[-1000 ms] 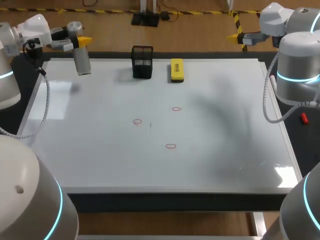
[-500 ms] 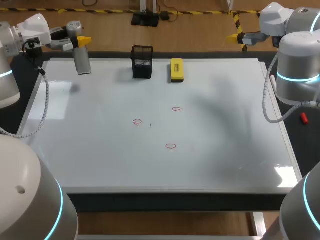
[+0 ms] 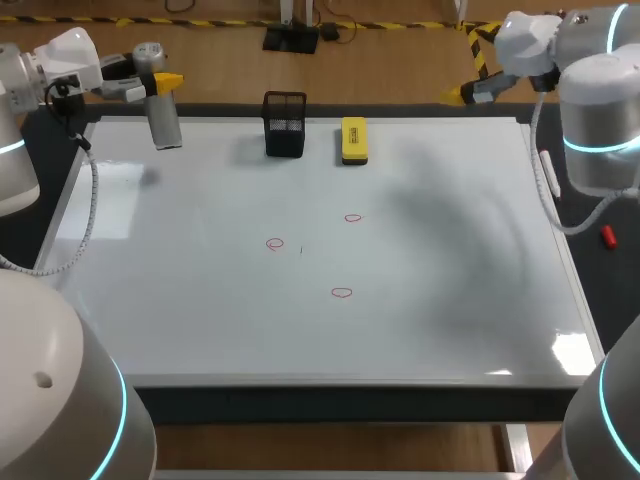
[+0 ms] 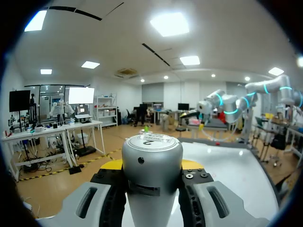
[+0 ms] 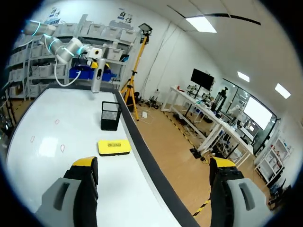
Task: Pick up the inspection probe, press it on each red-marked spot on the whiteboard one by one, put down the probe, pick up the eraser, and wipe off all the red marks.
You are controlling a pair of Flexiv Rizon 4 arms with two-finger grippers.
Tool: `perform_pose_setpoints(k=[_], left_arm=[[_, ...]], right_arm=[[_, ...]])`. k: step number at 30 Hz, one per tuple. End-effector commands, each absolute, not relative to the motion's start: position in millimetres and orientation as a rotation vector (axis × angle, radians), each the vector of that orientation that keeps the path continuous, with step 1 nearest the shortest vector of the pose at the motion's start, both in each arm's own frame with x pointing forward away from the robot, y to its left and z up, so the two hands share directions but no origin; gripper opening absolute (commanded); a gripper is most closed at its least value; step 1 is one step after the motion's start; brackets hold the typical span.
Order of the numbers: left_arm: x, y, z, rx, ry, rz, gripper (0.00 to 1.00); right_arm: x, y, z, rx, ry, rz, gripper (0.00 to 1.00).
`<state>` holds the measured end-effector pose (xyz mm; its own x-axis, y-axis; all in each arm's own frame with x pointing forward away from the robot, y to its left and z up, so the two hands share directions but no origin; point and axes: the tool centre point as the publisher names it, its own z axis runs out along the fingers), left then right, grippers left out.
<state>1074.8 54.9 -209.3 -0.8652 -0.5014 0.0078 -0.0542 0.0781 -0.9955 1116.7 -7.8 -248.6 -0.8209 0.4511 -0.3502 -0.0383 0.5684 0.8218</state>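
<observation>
My left gripper (image 3: pixel 156 82) hangs above the whiteboard's (image 3: pixel 200 320) far left corner, shut on the grey cylindrical probe (image 3: pixel 165 125), which points straight down. In the left wrist view the probe (image 4: pixel 152 161) fills the gap between the fingers of the left gripper (image 4: pixel 152 166). Three red marks (image 3: pixel 276 243), (image 3: pixel 352 217), (image 3: pixel 342 292) lie mid-board. The yellow eraser (image 3: pixel 354 140) rests near the far edge. My right gripper (image 3: pixel 466 93) hovers beyond the far right edge, and the right wrist view shows it (image 5: pixel 152 163) open and empty, with the eraser (image 5: pixel 113 147) ahead of it.
A black mesh holder (image 3: pixel 285 125) stands left of the eraser at the far edge. A white pen (image 3: pixel 548 172) and a small red object (image 3: pixel 607 237) lie on the dark strip to the right of the board.
My right arm has swung left and slightly down toward the board's far edge. The left arm and the probe have stayed where they were.
</observation>
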Motion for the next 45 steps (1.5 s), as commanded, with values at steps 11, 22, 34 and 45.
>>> perform_pose_setpoints(k=[11, 22, 34, 45], left_arm=[[1075, 55, -209, -0.552, 2.025, -1.846, 0.0], [1075, 55, -209, -0.552, 2.025, -1.846, 0.0], [1075, 55, -209, -0.552, 2.025, -1.846, 0.0], [1075, 55, -209, -0.552, 2.025, -1.846, 0.0]], right_arm=[[1139, 29, -277, -0.877, 2.763, 0.263, 1.0], [1131, 48, -284, -1.166, 2.653, 0.078, 1.0], [1131, 48, -284, -1.166, 2.653, 0.078, 1.0], [1131, 48, -284, -1.166, 2.653, 0.078, 1.0]])
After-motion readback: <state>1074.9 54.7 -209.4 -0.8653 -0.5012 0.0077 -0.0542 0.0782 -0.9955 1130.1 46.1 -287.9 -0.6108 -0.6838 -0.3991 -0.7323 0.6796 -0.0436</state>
